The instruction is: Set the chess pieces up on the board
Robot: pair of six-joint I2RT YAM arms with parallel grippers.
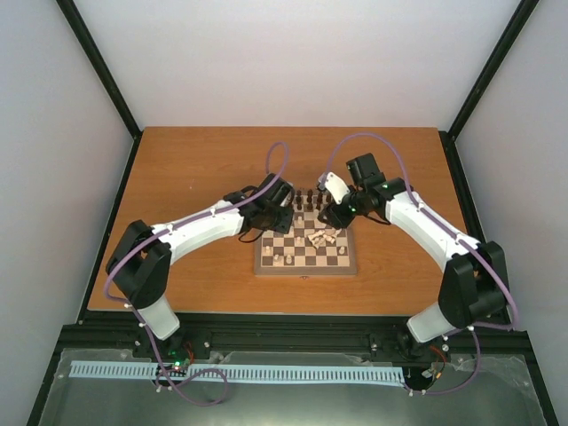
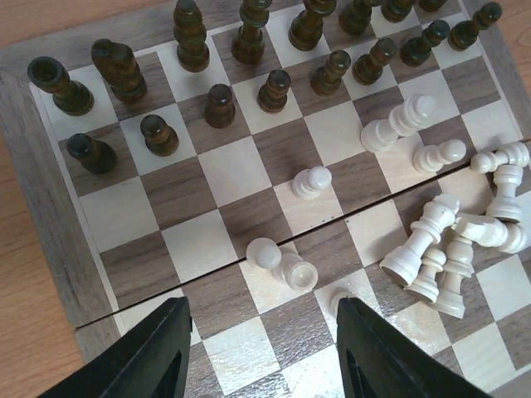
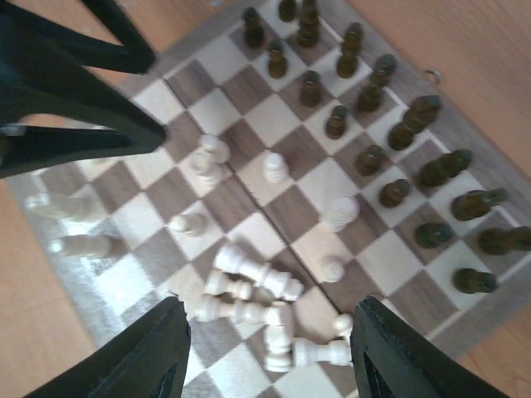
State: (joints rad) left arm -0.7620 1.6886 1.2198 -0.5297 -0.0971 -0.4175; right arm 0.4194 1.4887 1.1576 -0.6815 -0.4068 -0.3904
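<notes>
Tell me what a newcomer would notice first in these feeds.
A heap of toppled cream pieces lies on the board, right of its middle in the top view, with a few cream ones standing nearby. The dark pieces stand upright in two rows along the far edge. The left tool and right tool hover over the board, jaws apart and empty.

Soft, even light is falling across the worktop [image 1: 195, 177], casting only faint shadows. The left wrist view is showing the board [image 2: 178, 195] sharply, its dark fingers [image 2: 141, 356] softening at the bottom edge. The right wrist view is blurring, its light pieces [image 3: 257, 272] washing out.
</notes>
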